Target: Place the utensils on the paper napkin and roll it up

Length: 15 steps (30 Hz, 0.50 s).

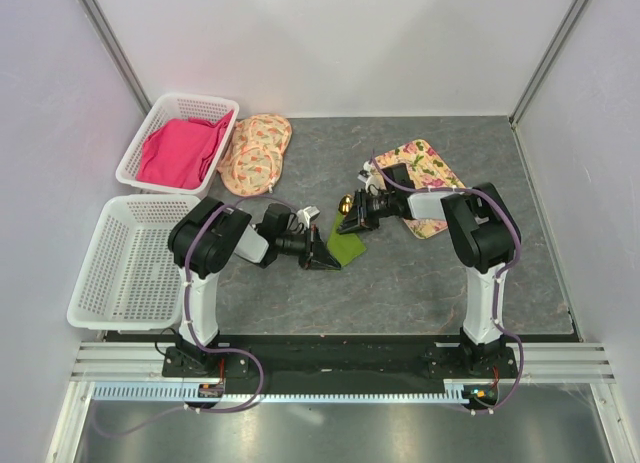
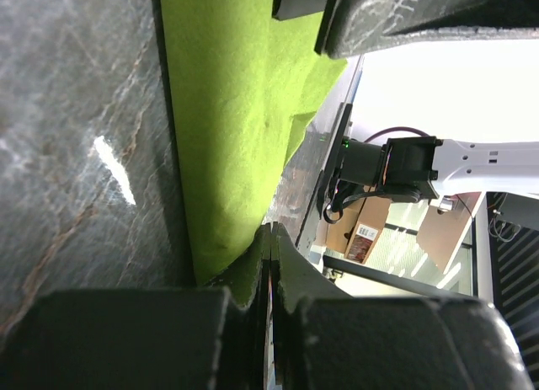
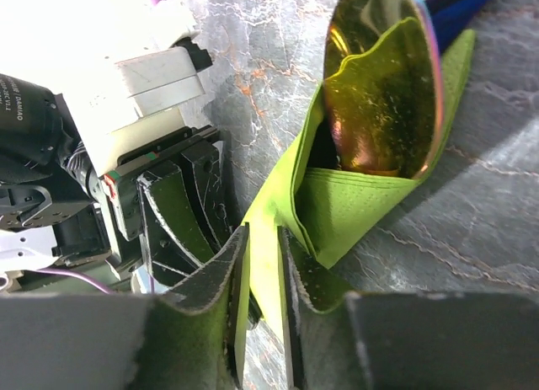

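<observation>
From above, the two arms reach in toward the middle of the grey table (image 1: pixel 420 283). The left gripper (image 1: pixel 322 255) and the right gripper (image 1: pixel 352 223) both meet at the paper napkin (image 1: pixel 347 247), which lies crumpled between them, the left one at its near-left edge and the right one at its far-right edge. The gold spoon (image 1: pixel 345 203) shows as a shiny tip just beyond the napkin's far end. A floral mat (image 1: pixel 425 178) lies under the right arm's forearm and another floral mat (image 1: pixel 255 153) sits at the back left. A basket (image 1: pixel 150 133) holding a pink cloth (image 1: pixel 180 148) is beside that second mat. A second white basket (image 1: pixel 130 263) stands at the left edge.

In the left wrist view, the green sheet runs down the frame over the grey surface. Its lower end is pinched between the left gripper's fingers (image 2: pixel 328 323), which are pressed together on the paper.

In the right wrist view, the spoon's gold bowl sits inside a fold of the napkin, the paper wrapped around its lower half. The dark-blue utensil (image 3: pixel 459 11) pokes out at the top right behind the bowl. The right gripper's fingers (image 3: pixel 215 280) are slightly open around a strip of the napkin's edge, and the left gripper is close by at the left.
</observation>
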{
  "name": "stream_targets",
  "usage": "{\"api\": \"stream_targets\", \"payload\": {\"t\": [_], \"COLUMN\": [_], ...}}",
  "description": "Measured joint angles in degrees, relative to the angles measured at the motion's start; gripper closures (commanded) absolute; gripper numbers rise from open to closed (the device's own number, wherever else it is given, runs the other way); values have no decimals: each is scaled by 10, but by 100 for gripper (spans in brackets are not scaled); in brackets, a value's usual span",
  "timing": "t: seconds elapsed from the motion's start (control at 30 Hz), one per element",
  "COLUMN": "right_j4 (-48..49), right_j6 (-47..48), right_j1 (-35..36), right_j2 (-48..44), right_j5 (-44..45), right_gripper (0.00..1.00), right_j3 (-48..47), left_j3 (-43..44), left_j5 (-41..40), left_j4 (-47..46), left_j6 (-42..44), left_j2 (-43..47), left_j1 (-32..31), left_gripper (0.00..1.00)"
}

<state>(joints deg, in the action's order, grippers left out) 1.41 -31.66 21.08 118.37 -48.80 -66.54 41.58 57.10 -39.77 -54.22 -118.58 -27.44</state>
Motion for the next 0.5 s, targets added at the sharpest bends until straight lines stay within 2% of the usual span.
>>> {"api": "stream_targets", "payload": {"t": [0.23, 0.5], "right_j4": [4, -1], "right_j6": [-4, -13], "right_j1": [-8, -20], "right_j2": [16, 21], "right_j5": [-10, -24], "right_gripper": [80, 77], "right_j3": [5, 5], "left_j3": [-3, -4], "left_j5": [0, 0], "left_j4": [-10, -12], "left_j6": [-4, -5], "left_j2": [-1, -2], "left_j1": [0, 0], "left_gripper": [98, 98]}}
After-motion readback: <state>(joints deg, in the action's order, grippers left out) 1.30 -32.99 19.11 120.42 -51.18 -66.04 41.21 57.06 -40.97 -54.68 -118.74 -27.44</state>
